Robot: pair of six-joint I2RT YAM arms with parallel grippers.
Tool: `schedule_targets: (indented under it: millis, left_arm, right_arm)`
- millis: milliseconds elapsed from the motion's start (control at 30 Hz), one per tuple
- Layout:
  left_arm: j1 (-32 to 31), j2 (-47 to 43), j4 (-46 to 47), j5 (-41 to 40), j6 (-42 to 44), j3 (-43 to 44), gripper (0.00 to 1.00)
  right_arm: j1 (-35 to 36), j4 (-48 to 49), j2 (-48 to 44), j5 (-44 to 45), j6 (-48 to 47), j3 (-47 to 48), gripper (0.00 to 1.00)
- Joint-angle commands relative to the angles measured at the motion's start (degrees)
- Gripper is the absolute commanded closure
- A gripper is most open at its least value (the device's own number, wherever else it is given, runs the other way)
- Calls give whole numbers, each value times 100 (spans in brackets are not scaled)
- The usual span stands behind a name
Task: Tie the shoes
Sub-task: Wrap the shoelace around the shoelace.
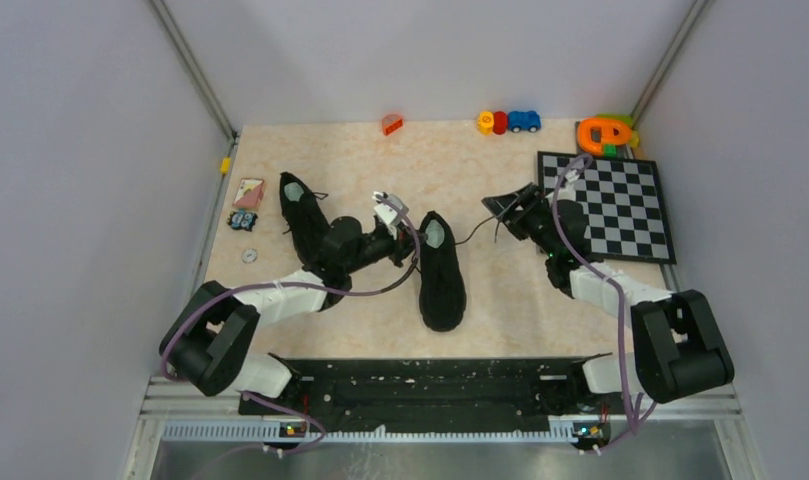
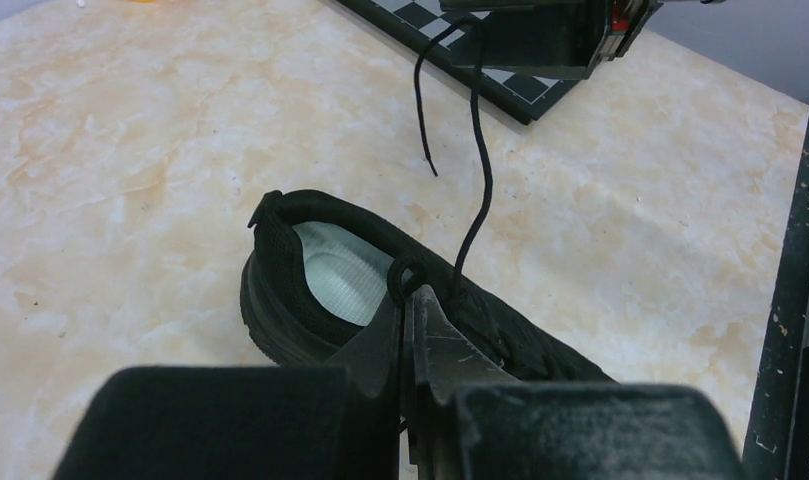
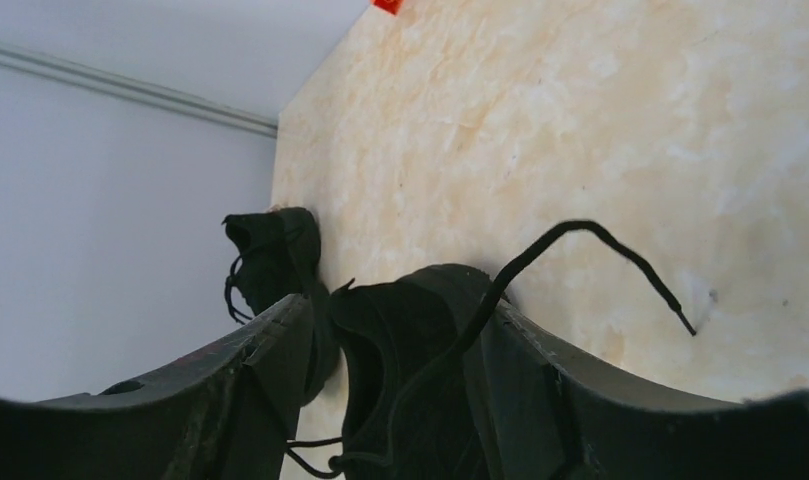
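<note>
Near the middle of the marbled bench point(image 1: 510, 300) lies the middle sneaker point(image 1: 443, 285), all black. Its toe points toward the near edge and its heel toward the far wall, and the pale insole point(image 2: 340, 275) shows in the opening. The left tool point(image 2: 408, 295) sits over the tongue, fingers pressed together on a small lace loop point(image 2: 405, 272) at their tips.

Beside that loop a long lace strand point(image 2: 477, 170) climbs off the shoe to the right, up to the right tool point(image 3: 400, 300), which hangs just right of the heel end. That tool's fingers point(image 3: 570, 390) stand wide apart. The strand passes up between them, arches over and ends in a tip that hangs free. Whether it touches either finger I cannot tell.

The left sneaker point(image 1: 298, 208) lies to the left and a little farther back, angled, heel opening toward the far wall, with the left arm crossing its near end.

To the right, a black-and-white chessboard point(image 1: 608, 205) lies flat, with the right arm reaching over its left edge. Just beyond the board's far edge sits an orange-and-green toy point(image 1: 605, 133). Along the far edge of the bench are a row of yellow, red and blue toys point(image 1: 507, 122) and a red block point(image 1: 392, 124). At the left edge are a pink card point(image 1: 248, 192), a small dark item point(image 1: 243, 220) and a small ring point(image 1: 249, 256).
</note>
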Motion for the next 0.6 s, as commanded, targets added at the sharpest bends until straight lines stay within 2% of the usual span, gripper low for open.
schedule_targets:
  millis: [0,167,267,333,433,567]
  left_arm:
    - [25,-62,-148,238,211,260,100]
    - [24,1,-316,356,354,408,100]
    - [27,26,-543,386,507,543,100]
    - [29,35,-719,401,758,643,100]
    - [26,35,-995,419,972,777,100]
    - [31,26,-1250,428,1196,881,100]
  right_arm:
    - [-20,-50,-154,-502,101,-226,36]
    - [331,624,-183,-477,803,-890,36]
    - [633,565,-64,-191,901,-865,35]
    - [739,880,139,-160,1013,-876,35]
    - [757,1405,405,-33,1161,-931,35]
    - [754,1532,833,-29,1284,-723,35]
